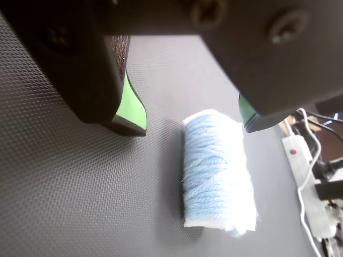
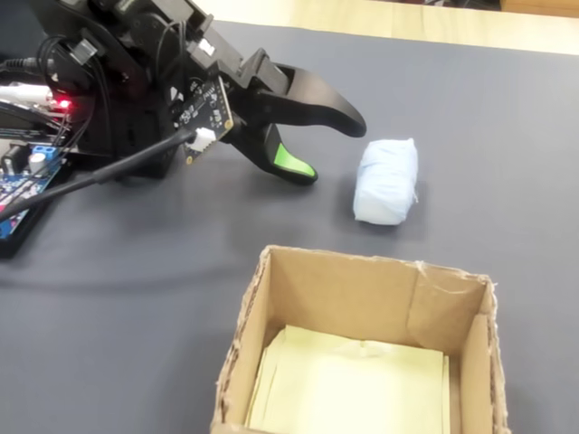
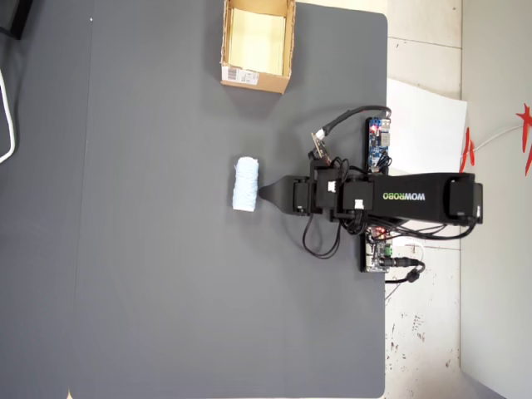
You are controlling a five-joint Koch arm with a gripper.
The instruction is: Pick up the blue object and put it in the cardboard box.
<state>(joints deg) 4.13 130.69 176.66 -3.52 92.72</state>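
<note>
The blue object (image 1: 217,171) is a pale blue yarn roll lying on its side on the dark mat, also seen in the fixed view (image 2: 387,181) and from overhead (image 3: 246,184). My gripper (image 1: 192,127) is open, its green-padded jaws spread wide just short of the roll's near end, with nothing between them. In the fixed view the gripper (image 2: 330,149) hovers low, a little left of the roll and not touching it. The cardboard box (image 2: 344,294) stands open with a pale yellow inside, near the front of that view. Overhead, the box (image 3: 256,79) sits at the mat's top edge.
Circuit boards (image 3: 378,143) and cables crowd the arm's base (image 2: 54,99) at the mat's right edge in the overhead view. A white power strip (image 1: 300,160) lies off the mat on the wrist view's right. The dark mat (image 3: 150,249) spreads wide left of the roll.
</note>
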